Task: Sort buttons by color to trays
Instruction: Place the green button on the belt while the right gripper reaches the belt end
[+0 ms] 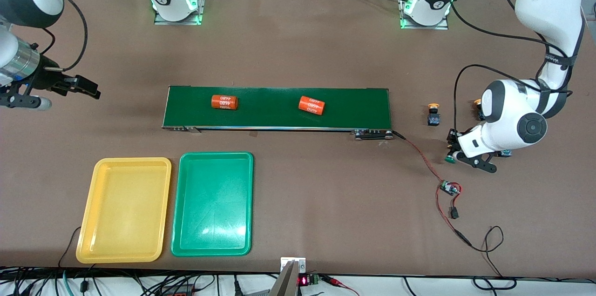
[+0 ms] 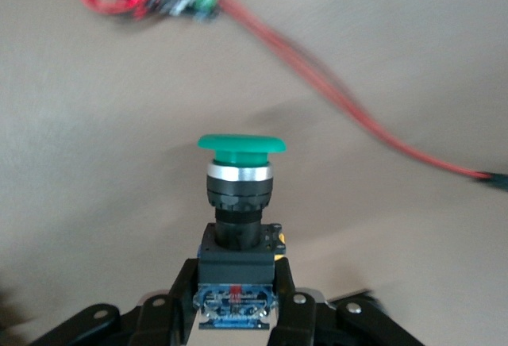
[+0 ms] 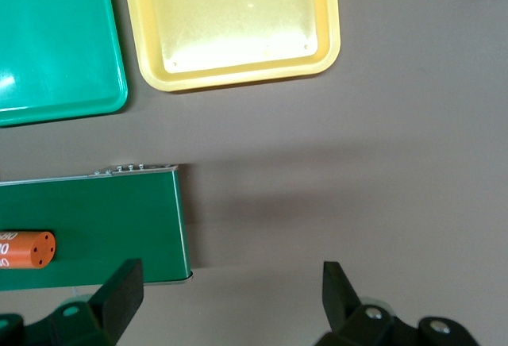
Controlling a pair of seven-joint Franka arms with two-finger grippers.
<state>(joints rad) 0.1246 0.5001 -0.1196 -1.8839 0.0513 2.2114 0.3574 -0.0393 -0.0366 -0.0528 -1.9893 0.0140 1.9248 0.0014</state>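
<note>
Nearest the camera: yellow tray (image 1: pixel 123 210) and green tray (image 1: pixel 213 204), side by side on the table (image 1: pixel 298 44), both toward the right arm's end, yellow outermost. Neither has anything in it.

Conveyor belt (image 1: pixel 277 108) sits farther from the camera than the trays, mid-table, with two orange cylinders (image 1: pixel 225 102) lying on it, well apart.

Left hand (image 2: pixel 235 302) is at the left arm's end of the table, fingers (image 2: pixel 179 294) clamped on the black body of a green button (image 2: pixel 240 203). Cap points away from the wrist. In the front view only the green cap shows, at the hand's tip. Can't tell if the button is touching the table or not.

One yellow button (image 1: pixel 433 115) stands on the table between the belt's end and the left arm. Another orange cap (image 1: pixel 477 102) peeks out from under the left arm's wrist, mostly hidden.

Small circuit board (image 1: pixel 450 188) with red wire (image 1: pixel 421 157) lies near the left hand, nearer the camera.

Right hand (image 3: pixel 230 298) waits over bare table at the right arm's end, beside the belt's end, fingers spread wide, gripping nothing.
</note>
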